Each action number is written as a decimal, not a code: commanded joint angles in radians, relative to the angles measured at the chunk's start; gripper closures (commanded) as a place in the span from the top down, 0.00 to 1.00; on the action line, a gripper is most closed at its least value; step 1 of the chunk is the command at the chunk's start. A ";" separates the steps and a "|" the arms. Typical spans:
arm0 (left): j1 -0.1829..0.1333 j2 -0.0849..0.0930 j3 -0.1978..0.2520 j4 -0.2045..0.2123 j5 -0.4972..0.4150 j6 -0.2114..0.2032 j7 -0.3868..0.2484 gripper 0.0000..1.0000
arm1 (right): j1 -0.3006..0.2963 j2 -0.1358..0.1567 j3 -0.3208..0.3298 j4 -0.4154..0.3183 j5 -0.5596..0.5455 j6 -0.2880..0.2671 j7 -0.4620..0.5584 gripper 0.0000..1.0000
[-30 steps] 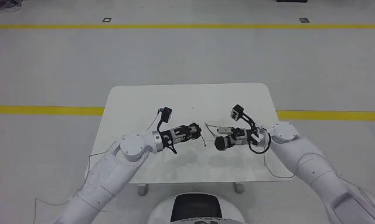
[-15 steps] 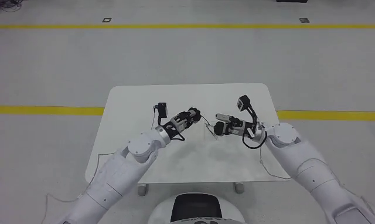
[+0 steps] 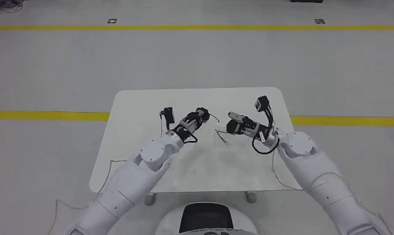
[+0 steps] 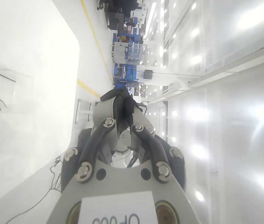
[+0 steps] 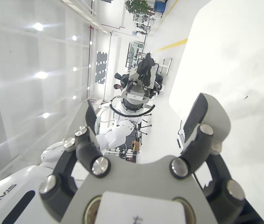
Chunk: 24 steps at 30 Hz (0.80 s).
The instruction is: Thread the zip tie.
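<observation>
Left gripper and right gripper: grey fingers, black links, silver screws, white printed label behind them. Arm shells white.

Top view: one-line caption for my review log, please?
The left claw is shut on a black zip tie, the right claw open opposite it, spare ties lying on the white table.
</observation>
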 commanded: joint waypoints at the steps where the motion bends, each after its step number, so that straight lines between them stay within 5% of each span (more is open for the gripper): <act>1: 0.004 -0.006 -0.006 -0.005 -0.059 0.020 0.033 0.00 | -0.004 -0.003 0.003 -0.003 0.015 0.000 0.004 1.00; 7: 0.012 -0.021 -0.009 -0.006 -0.106 0.033 0.132 0.00 | -0.016 -0.015 0.031 -0.013 0.018 0.000 0.015 1.00; 19: 0.020 -0.031 0.001 -0.005 -0.126 0.030 0.120 0.00 | -0.039 -0.028 0.047 -0.026 0.029 0.000 -0.042 1.00; 24: 0.016 -0.040 0.006 0.008 -0.140 0.037 0.128 0.00 | -0.026 -0.048 0.050 0.024 0.083 0.000 0.026 1.00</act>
